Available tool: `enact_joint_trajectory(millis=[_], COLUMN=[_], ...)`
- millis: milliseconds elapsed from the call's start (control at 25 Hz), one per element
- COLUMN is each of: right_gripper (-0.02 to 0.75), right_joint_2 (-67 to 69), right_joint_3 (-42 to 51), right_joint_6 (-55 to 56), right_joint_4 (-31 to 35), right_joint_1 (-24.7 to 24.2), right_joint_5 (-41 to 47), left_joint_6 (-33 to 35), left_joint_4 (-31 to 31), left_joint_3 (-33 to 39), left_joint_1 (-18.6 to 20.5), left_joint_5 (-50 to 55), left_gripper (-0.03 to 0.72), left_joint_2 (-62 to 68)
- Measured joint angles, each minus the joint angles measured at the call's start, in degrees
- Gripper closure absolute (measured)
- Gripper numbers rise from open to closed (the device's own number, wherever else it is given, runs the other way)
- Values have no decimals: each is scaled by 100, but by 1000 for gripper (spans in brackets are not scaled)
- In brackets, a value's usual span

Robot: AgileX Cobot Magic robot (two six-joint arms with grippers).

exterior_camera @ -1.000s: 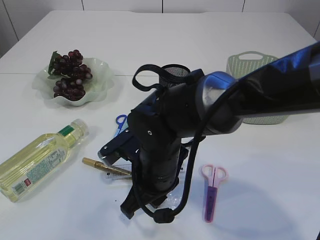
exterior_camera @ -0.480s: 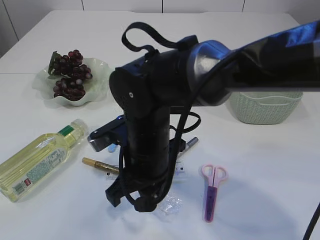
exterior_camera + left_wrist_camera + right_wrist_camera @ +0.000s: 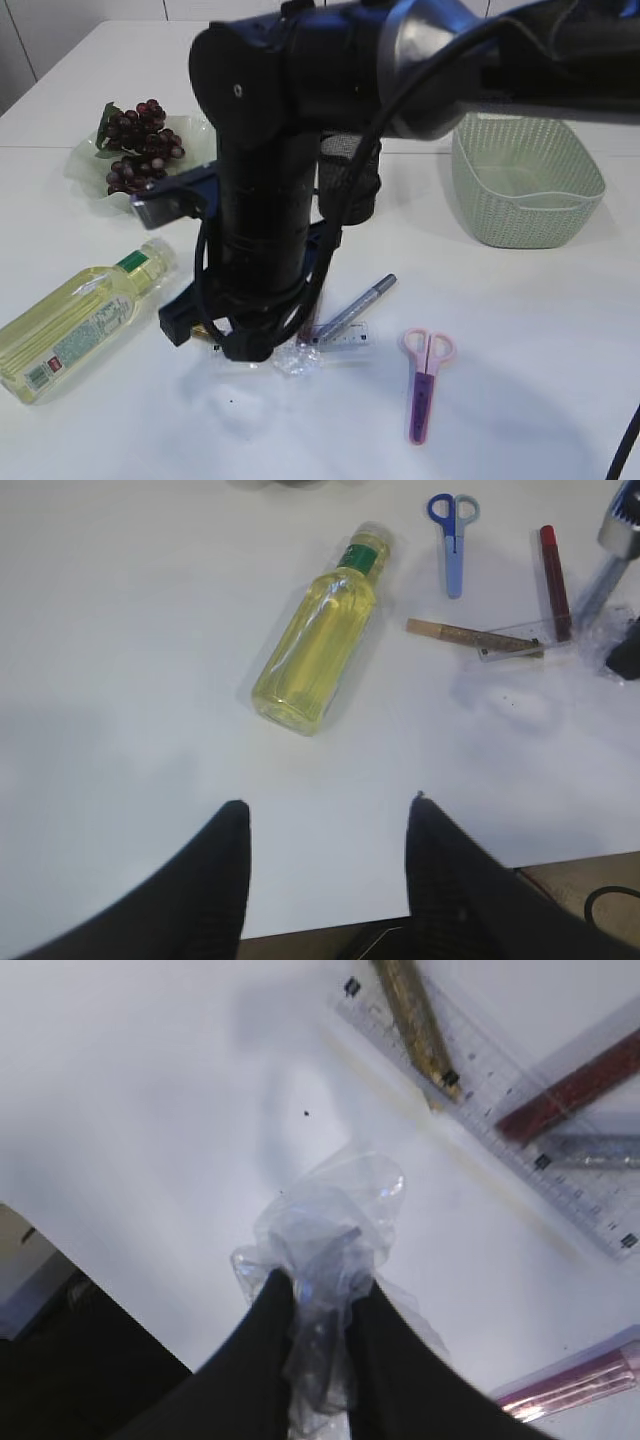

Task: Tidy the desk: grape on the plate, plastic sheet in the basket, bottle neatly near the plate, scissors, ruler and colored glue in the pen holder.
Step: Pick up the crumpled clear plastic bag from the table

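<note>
In the exterior view our right arm fills the middle of the frame, and the crumpled sheet (image 3: 297, 358) shows just below it at lower centre; the basket (image 3: 527, 190) waits at the upper right, with nothing visible inside. The grapes (image 3: 140, 148) already sit on the plate (image 3: 200, 150) at upper left, so that step looks done. The bottle (image 3: 85, 315) lies on its side at the left, and pink scissors (image 3: 427, 385) lie at lower right. In the left wrist view our left gripper (image 3: 325, 880) hangs with jaws apart and nothing between them, above bare table; blue scissors (image 3: 452, 535) and glue sticks (image 3: 552, 578) lie along the top right. In the right wrist view our right gripper (image 3: 318, 1335) is clamped on the sheet, with the ruler (image 3: 500, 1140) at the upper right. We judge bottle, scissors, ruler and glue all remain.
</note>
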Motion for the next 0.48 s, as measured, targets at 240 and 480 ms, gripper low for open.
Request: enact_joint_trajectory(millis=[240, 480], right_gripper=[614, 615], right_joint_2=[-424, -898], right_joint_3=[-254, -262], right_joint_6=[-33, 61], right_joint_4=[-227, -827], right_joint_1=[0, -163], right_joint_5=[22, 58], left_joint_6=[0, -10], left_joint_4=[14, 14], left_joint_3=[0, 0], left_joint_1=[0, 0], left_joint_5=[0, 0], left_gripper=[318, 318], left_joint_2=[0, 0])
